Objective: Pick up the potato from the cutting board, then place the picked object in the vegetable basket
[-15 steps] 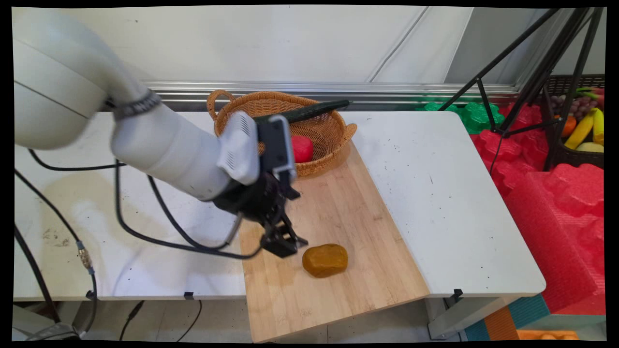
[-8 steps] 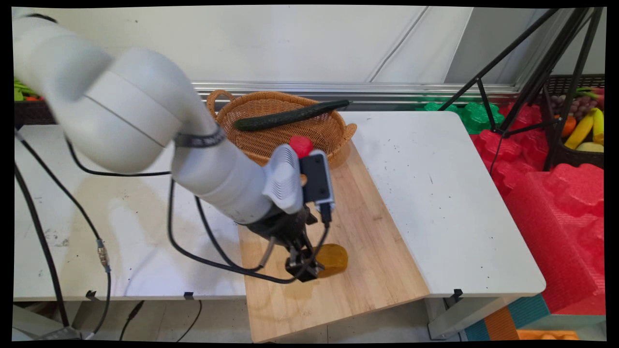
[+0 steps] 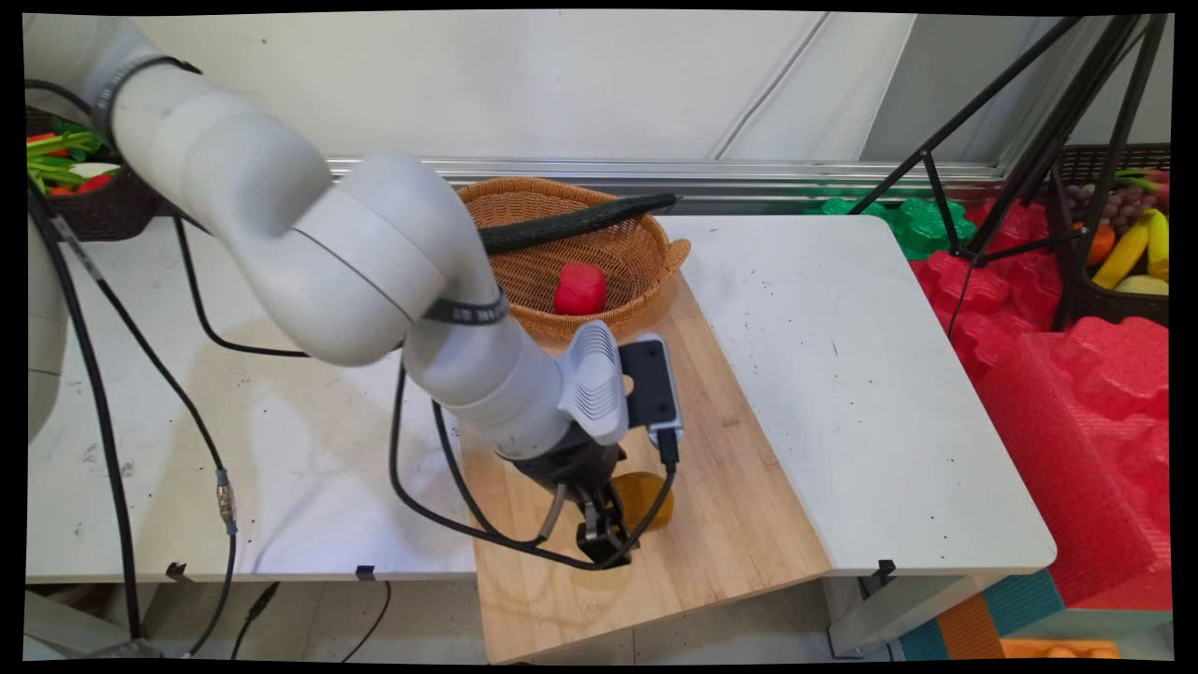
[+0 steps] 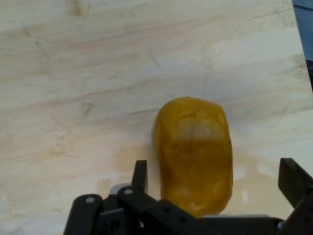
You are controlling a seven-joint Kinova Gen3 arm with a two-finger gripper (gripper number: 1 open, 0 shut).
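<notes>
An ochre, potato-shaped lump (image 3: 648,496) lies on the wooden cutting board (image 3: 721,440) near its front end. My gripper (image 3: 604,540) is lowered over the lump's left part and hides some of it. In the hand view the lump (image 4: 194,152) lies lengthwise between my two fingers (image 4: 140,175), which stand apart on either side of it, so the gripper (image 4: 215,188) is open around it. No contact with the lump shows.
A wicker basket (image 3: 655,257) at the board's far end holds a red block (image 3: 579,288) and a dark cucumber (image 3: 580,220). Black cables (image 3: 440,505) hang from the arm. A tripod (image 3: 1029,122), red foam (image 3: 1076,393) and a fruit crate (image 3: 1123,253) are at the right.
The arm has swung right and down. The gripper, which hung left of the lump a second ago, now stands over it with a finger on each side.
</notes>
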